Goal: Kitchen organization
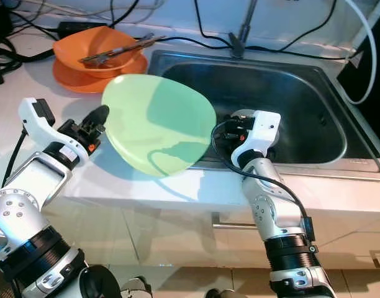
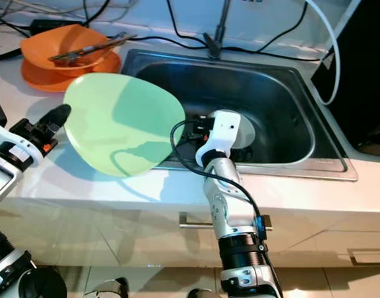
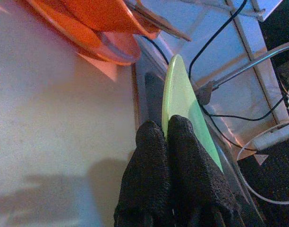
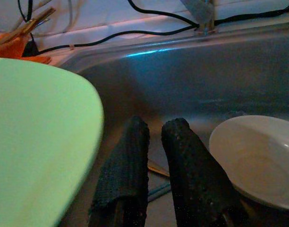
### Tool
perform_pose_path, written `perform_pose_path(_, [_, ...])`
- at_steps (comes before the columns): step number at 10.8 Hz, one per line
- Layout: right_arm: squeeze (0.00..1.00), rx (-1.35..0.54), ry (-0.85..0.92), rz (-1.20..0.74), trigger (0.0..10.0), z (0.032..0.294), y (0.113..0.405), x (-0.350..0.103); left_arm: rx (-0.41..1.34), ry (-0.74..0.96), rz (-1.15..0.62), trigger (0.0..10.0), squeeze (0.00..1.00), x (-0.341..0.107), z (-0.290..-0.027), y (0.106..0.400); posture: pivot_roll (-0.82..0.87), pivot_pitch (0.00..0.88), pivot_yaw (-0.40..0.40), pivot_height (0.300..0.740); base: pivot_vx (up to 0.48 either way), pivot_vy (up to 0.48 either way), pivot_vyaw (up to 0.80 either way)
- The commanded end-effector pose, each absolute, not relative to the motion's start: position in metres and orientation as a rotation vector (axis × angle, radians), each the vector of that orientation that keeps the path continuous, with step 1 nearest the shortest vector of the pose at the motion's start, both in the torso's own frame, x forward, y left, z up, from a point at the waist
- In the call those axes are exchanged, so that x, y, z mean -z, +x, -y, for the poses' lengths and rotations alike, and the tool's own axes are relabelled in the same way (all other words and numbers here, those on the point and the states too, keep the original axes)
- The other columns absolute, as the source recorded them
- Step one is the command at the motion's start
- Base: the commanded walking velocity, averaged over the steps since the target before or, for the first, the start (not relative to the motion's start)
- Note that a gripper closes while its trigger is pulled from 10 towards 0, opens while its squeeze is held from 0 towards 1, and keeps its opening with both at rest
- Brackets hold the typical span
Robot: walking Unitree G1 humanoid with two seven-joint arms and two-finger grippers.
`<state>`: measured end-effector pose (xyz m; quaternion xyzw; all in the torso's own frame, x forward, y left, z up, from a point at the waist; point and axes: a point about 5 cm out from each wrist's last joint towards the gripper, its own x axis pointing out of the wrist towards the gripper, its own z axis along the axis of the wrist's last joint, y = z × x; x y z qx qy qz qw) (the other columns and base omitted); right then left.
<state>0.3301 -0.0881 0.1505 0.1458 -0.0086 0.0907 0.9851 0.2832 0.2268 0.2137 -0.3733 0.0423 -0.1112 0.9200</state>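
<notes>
A steel sink (image 1: 302,93) is set in a white worktop (image 1: 28,87). Over its near left edge, a green plate (image 1: 156,121) is held clear of the surface, its rim pinched by the left end effector (image 3: 166,130). The right end effector (image 4: 156,130) reaches into the basin, fingers slightly parted, gripping nothing, beside a white dish (image 4: 253,156). An orange bowl (image 1: 100,53) holding utensils sits behind.

You see a matt, smooth green plastic plate (image 1: 158,124), a brushed steel sink (image 1: 302,93), glossy orange plastic bowls (image 1: 100,59), and rough-textured black claw fingers (image 4: 191,175).
</notes>
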Motion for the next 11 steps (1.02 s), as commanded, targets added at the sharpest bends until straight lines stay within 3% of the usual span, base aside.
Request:
perform_pose_path(1, [1.00, -0.166, 0.302, 0.013, 10.0, 0.094, 0.331, -0.150, 0.272, -0.765, -0.047, 10.0, 0.00, -0.223, -0.219, 0.286, 0.04, 0.075, -0.093, 0.740, 0.000, 0.000, 0.00])
perform_pose_path(11, [1.00, -0.108, 0.372, 0.062, 10.0, 0.115, 0.341, -0.165, 0.343, -0.869, 0.066, 10.0, 0.00, -0.238, -0.197, 0.299, 0.03, 0.086, -0.097, 0.740, 0.000, 0.000, 0.00])
